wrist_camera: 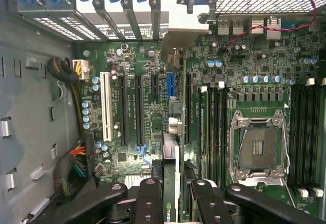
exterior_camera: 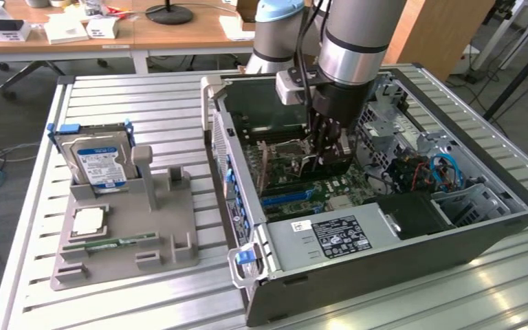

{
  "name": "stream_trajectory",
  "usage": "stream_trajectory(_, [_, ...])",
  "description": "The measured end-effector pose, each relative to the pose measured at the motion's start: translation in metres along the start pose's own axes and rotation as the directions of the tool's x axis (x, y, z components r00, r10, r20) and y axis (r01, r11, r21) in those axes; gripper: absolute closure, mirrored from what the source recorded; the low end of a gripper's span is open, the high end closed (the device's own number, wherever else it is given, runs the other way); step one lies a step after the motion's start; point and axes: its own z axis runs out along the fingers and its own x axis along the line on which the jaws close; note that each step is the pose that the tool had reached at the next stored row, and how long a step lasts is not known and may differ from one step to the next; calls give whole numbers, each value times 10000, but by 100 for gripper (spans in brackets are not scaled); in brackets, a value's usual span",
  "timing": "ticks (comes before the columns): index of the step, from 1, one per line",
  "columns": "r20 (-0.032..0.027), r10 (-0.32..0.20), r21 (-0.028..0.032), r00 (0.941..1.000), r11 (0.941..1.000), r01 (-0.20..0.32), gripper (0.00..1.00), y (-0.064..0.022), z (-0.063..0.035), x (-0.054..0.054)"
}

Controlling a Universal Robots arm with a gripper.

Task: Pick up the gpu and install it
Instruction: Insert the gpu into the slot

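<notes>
The claw (exterior_camera: 328, 146) is down inside the open computer case (exterior_camera: 484, 227), and its fingers are clamped on the gpu (exterior_camera: 331, 165), which hangs from them as a dark slab just above the motherboard (exterior_camera: 337, 189). So the card lies straight under the claw, between the fingers and the board. In the wrist view the gpu (wrist_camera: 171, 175) is seen edge-on, a thin strip running out from the claw (wrist_camera: 174, 196) with a maker's logo near the fingers. Its long axis runs parallel to the expansion slots and sits in line with the short blue slot (wrist_camera: 170, 86), with the long black slots (wrist_camera: 124, 109) to one side and the bare processor socket (wrist_camera: 259, 147) to the other. Whether the card's lower edge already touches a slot or hangs just clear of it I cannot tell, since the view looks along the card. The exterior view adds what the wrist camera misses: the arm's height over the board, and outside the case, on the exterior view's left, a hard drive (exterior_camera: 99, 161) standing in a grey holder (exterior_camera: 154, 227) on the slatted counter (exterior_camera: 135, 103), well apart from the claw.
</notes>
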Motion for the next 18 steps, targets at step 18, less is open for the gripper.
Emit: stream_trajectory(18, [-4, 3, -137, 10000, 9999, -3, 74, 48, -2, 2])
